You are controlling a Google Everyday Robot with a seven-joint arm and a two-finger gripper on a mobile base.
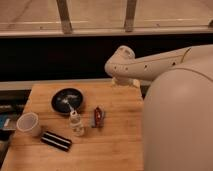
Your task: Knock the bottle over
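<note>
The bottle [76,123] is small, pale and translucent with a white cap. It stands upright near the middle of the wooden table [115,150], just in front of a black bowl [66,100]. My white arm reaches in from the right, bends at a joint [121,62] and points down at the table's far right edge. The gripper [125,82] is at that far edge, well behind and to the right of the bottle, touching nothing.
A white mug [28,124] stands at the table's left edge. A black rectangular object [56,141] lies in front of the bottle. A small red-and-silver object [98,116] lies just right of the bottle. My pale body [177,125] fills the right side.
</note>
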